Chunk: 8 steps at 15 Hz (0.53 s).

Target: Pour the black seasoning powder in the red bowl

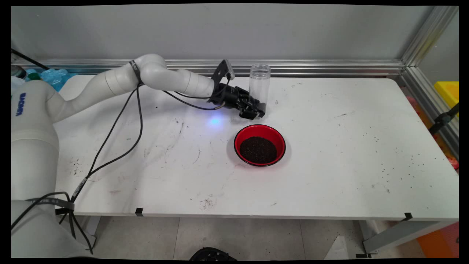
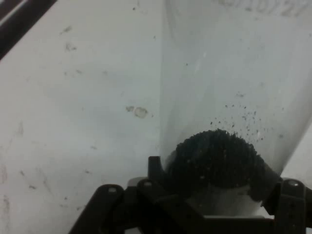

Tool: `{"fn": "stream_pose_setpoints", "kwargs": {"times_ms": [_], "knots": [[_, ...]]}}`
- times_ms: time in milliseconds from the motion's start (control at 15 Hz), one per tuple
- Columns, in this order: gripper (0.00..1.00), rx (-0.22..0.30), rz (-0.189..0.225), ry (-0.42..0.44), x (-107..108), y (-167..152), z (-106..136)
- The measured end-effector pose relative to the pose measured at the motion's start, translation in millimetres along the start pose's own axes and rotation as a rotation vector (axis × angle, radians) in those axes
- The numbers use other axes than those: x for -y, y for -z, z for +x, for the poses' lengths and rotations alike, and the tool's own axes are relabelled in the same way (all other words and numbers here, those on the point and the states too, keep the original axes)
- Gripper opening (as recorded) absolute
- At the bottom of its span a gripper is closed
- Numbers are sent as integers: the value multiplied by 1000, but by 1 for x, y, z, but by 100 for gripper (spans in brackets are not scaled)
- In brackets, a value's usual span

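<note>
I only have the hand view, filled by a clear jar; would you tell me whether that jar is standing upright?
Observer: Yes, the jar stands upright on the table, near its far edge.
Operator: Is anything else close by?
Observer: A red bowl sits nearer the camera than the gripper, apart from the jar.
Operator: What does it hold?
Observer: A heap of dark grains.

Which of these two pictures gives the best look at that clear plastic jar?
The main view: the clear jar stands upright and open-topped, whole, at the gripper, behind the red bowl. The hand view shows only its lower wall close up, with dark grains inside.
</note>
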Motion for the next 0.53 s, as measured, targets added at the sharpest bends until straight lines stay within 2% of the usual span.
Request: {"fn": "stream_pose_setpoints", "kwargs": {"times_ms": [200,533], "knots": [[0,6,3,-22,-2,14,14],[0,22,39,-90,-5,43,39]]}}
